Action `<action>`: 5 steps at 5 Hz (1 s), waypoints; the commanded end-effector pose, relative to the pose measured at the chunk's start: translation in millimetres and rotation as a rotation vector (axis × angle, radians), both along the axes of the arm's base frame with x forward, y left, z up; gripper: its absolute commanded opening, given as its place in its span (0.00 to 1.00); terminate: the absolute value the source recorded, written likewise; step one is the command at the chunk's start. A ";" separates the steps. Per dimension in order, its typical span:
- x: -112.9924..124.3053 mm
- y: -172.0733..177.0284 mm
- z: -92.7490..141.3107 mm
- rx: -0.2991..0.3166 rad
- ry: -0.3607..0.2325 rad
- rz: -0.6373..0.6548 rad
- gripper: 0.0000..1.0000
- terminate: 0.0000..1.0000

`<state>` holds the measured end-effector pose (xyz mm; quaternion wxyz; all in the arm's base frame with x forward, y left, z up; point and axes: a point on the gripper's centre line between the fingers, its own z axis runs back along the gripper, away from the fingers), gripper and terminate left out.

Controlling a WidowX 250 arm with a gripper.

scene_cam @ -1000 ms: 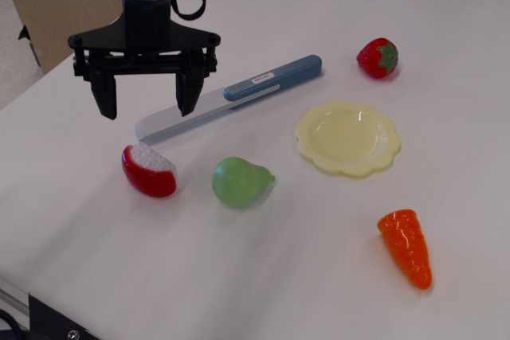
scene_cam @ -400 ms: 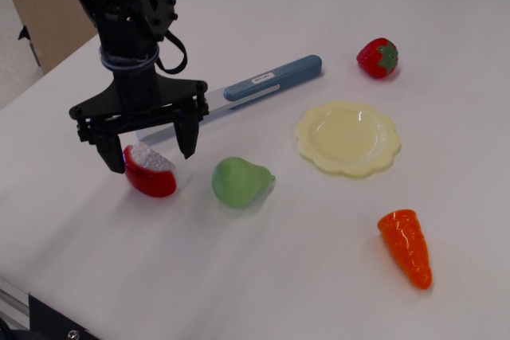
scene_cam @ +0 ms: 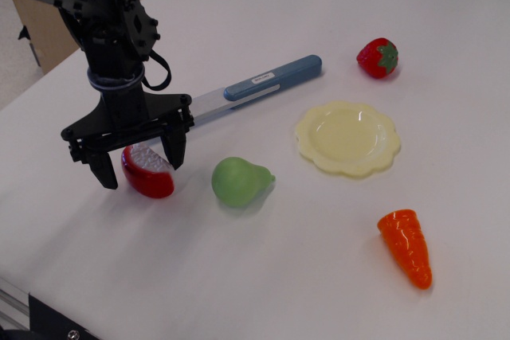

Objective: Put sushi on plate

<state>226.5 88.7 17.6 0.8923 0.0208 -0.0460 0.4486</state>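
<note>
White table (scene_cam: pixel 239 276): bears all items listed. Landmark: the plate.
Gripper (scene_cam: pixel 139 167), black: far left of the plate, jaws spread wide and straddling the sushi, gripping nothing.
Knife (scene_cam: pixel 247 89), blue handle, pale blade: upper left of the plate, lying diagonally.
Plate (scene_cam: pixel 348 138), pale yellow, scalloped rim: bare.
Carrot (scene_cam: pixel 407 247), orange: below the plate, slightly right.
Pear (scene_cam: pixel 239 181), green: left of the plate, slightly lower.
Sushi (scene_cam: pixel 149 171), red with white top: on the table far left of the plate, beyond the pear.
Strawberry (scene_cam: pixel 378 58): above the plate.

On the white table (scene_cam: pixel 239 276) — green pear (scene_cam: pixel 239 181), strawberry (scene_cam: pixel 378 57), carrot (scene_cam: pixel 406 248), blue-and-white knife (scene_cam: pixel 255 87)
</note>
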 end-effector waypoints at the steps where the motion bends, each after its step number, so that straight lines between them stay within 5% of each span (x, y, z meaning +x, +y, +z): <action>1: 13.5 -2.0 -3.6 0.021 -0.008 0.013 0.00 0.00; 3: 23.8 -5.2 5.6 0.083 -0.003 -0.031 0.00 0.00; 5: 54.9 -19.8 56.3 0.160 -0.035 -0.156 0.00 0.00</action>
